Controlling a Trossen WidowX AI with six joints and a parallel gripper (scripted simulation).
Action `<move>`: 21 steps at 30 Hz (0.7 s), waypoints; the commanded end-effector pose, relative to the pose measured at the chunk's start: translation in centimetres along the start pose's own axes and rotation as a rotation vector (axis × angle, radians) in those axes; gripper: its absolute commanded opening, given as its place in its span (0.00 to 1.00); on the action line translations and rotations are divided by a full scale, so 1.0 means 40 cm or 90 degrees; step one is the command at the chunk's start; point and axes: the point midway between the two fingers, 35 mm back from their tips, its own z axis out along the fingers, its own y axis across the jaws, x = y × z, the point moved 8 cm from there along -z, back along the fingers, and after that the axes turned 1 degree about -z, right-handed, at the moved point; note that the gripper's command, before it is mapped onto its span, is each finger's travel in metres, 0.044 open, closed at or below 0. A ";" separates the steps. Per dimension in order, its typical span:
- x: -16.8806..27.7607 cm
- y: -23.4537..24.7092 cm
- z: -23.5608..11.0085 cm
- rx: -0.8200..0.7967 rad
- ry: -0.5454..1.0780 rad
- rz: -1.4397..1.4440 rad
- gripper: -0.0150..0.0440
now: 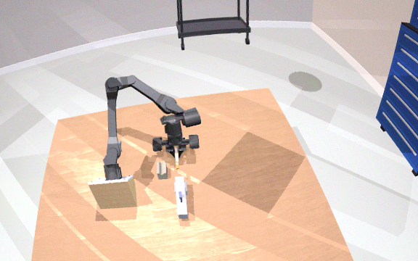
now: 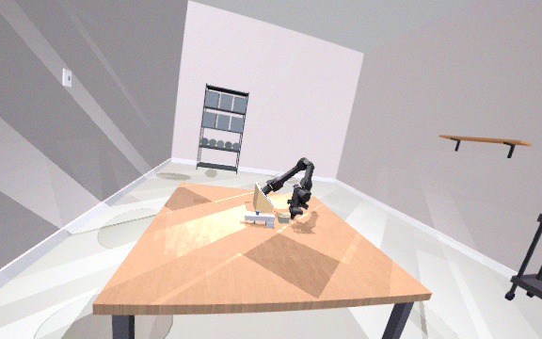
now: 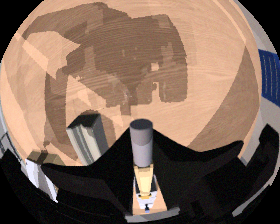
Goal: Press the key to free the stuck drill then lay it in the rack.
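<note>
My gripper (image 1: pixel 175 154) (image 2: pixel 294 216) (image 3: pixel 138 130) points down and is shut on the drill (image 1: pixel 177 162) (image 3: pixel 144 179). The drill has a thick grey shank and a yellow front part, which points at the white holder (image 1: pixel 182 209) (image 2: pixel 265 218) (image 3: pixel 146 199). In the top view a gap shows between the drill's front end and the holder. The holder has a small blue-purple key (image 1: pixel 181 194) (image 2: pixel 257 213) on it; whether it is pressed I cannot tell. The grooved grey rack (image 1: pixel 162 170) (image 2: pixel 283 219) (image 3: pixel 88 142) stands beside the drill, left of it in the top view, and its groove looks empty.
The tan base block (image 1: pixel 115 196) (image 2: pixel 263 201) under the arm stands left of the rack and holder in the top view. All stand on the wooden table (image 1: pixel 238 217) (image 2: pixel 205 287). A blue drawer cabinet (image 1: pixel 408 105) and a black cart (image 1: pixel 212 28) stand off the table.
</note>
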 end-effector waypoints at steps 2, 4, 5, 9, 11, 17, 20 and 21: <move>0.001 -0.001 -0.009 0.002 -0.003 -0.003 0.25; 0.001 -0.002 -0.012 0.002 -0.003 -0.003 0.25; 0.002 -0.002 -0.013 0.002 -0.003 -0.003 0.25; 0.003 -0.002 -0.018 0.002 -0.003 -0.003 0.25; 0.003 -0.002 -0.020 0.002 -0.003 -0.003 0.25; 0.004 -0.003 -0.027 0.002 -0.002 -0.003 0.25; 0.004 -0.004 -0.031 0.002 -0.002 -0.003 0.25; 0.004 -0.004 -0.032 0.002 -0.002 -0.003 0.25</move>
